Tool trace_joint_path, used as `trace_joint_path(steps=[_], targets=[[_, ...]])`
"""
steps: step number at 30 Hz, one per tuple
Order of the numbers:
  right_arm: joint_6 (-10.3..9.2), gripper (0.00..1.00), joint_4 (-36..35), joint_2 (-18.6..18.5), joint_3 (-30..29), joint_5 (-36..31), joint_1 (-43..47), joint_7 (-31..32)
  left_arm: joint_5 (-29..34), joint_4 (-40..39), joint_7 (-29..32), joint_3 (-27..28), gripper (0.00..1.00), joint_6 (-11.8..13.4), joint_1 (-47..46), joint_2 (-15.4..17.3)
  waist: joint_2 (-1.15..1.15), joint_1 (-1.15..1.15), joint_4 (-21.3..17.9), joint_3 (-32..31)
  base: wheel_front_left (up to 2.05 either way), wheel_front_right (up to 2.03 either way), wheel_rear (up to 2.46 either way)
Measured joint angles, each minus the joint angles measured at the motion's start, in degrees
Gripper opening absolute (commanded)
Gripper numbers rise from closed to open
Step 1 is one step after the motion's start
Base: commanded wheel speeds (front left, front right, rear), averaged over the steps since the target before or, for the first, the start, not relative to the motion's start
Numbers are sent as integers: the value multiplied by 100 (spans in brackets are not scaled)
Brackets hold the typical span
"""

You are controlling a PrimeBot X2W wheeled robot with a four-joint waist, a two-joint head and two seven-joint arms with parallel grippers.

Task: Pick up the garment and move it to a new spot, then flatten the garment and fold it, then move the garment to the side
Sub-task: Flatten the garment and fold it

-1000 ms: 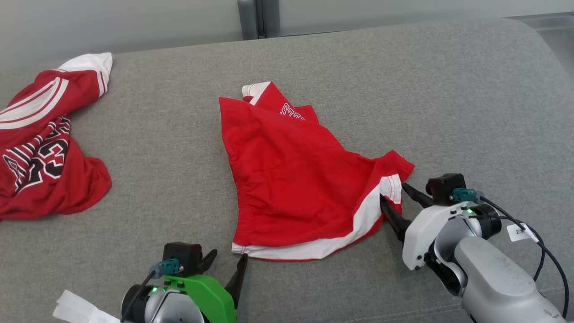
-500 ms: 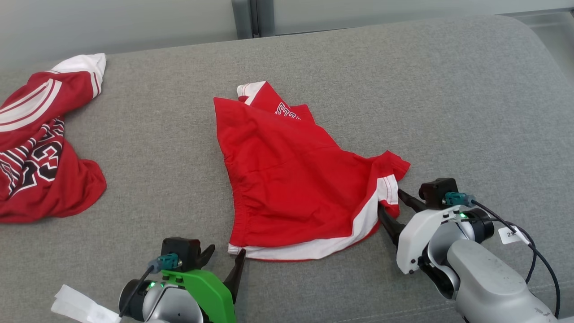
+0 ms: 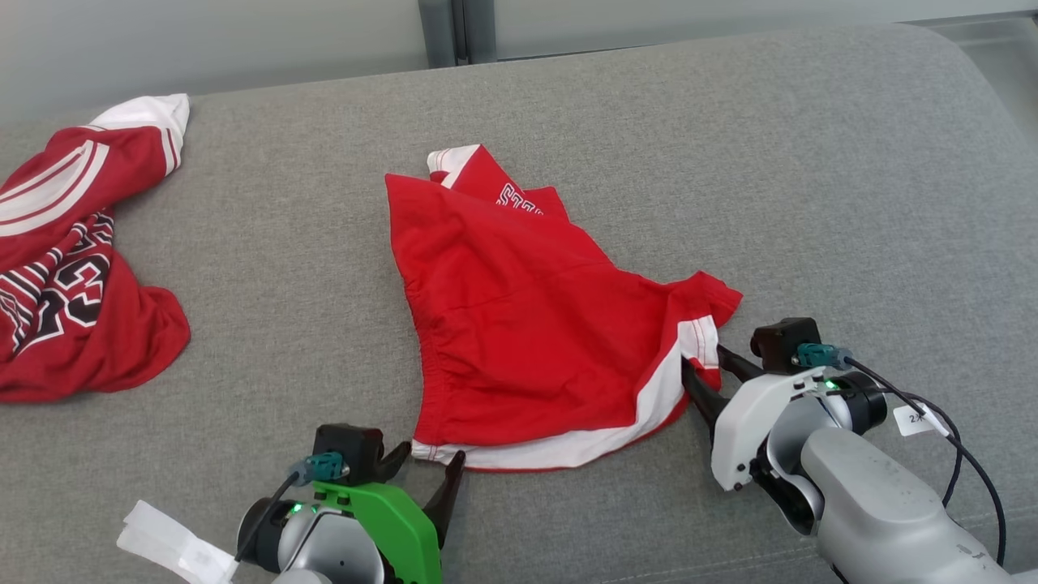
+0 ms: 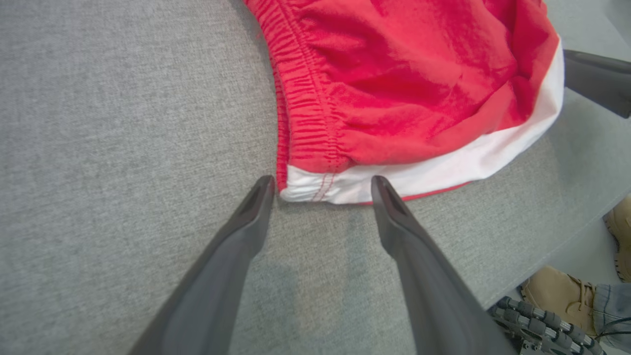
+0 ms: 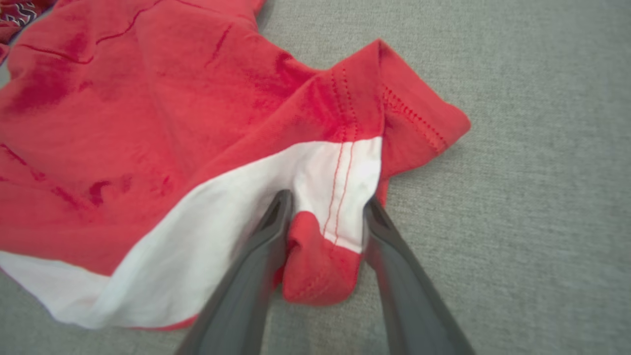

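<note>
At couch front edge | shorts near edge spans claw to claw | left claw spread, waistband corner just ahead | right claw straddling hem corner, pinch unclear

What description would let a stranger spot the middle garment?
On the grey cushion lie two red garments. Take the shorts in the middle. Unlike the numbered jersey at left, they carry a broad white band along the near hem.
</note>
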Motion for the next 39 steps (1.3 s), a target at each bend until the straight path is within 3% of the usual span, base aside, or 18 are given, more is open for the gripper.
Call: trace_joint_path(steps=[2, 4, 6, 9, 13, 18, 21, 26, 28, 29, 31, 39], targets=[[1, 66, 38, 0, 32, 24, -16, -20, -22, 47, -40, -18, 98, -15, -28, -11, 0, 0, -5, 10, 0, 0, 0], [0, 68, 74, 0, 73, 45, -34, -52, -38, 87, -58, -34, 66, -25, -68, -19, 0, 0, -12, 17, 0, 0, 0], [1, 68, 114, -2, 104, 55, -53, -69, -56, 122, -93, -51, 47, -33, -81, -23, 0, 0, -17, 18, 0, 0, 0], [1, 69, 164, -1, 148, 88, -73, -103, -70, 153, -135, -80, 28, -47, -95, -23, 0, 0, -28, 16, 0, 0, 0], [1, 70, 212, -3, 197, 110, -107, -140, -71, 180, -142, -113, 11, -52, -128, -18, 0, 0, -33, 37, 0, 0, 0], [1, 64, 259, -8, 248, 149, -172, -177, -113, 207, -193, -116, 7, -56, -164, -13, 0, 0, -22, 67, 0, 0, 0], [1, 50, 281, -12, 275, 172, -189, -196, -123, 223, -218, -120, 5, -55, -192, -14, 0, 0, -10, 82, 0, 0, 0], [1, 48, 342, -21, 266, 278, -220, -226, -157, 258, -276, -134, 5, -49, -214, -22, 0, 0, 18, 117, 0, 0, 0], [1, 45, 375, -18, 250, 332, -242, -227, -163, 275, -299, -137, 0, -48, -219, -21, 0, 0, 29, 133, 0, 0, 0], [1, 36, 388, -16, 247, 354, -252, -229, -166, 283, -301, -136, 0, -48, -225, -19, 0, 0, 33, 143, 0, 0, 0], [1, 0, 398, -14, 234, 380, -256, -249, -168, 294, -318, -135, 0, -48, -236, -16, 0, 0, 39, 152, 0, 0, 0], [1, 0, 96, -205, 237, 561, -291, -376, -368, 174, -455, 51, 0, -20, -297, -9, 0, 0, 50, 132, 0, 0, 0]])
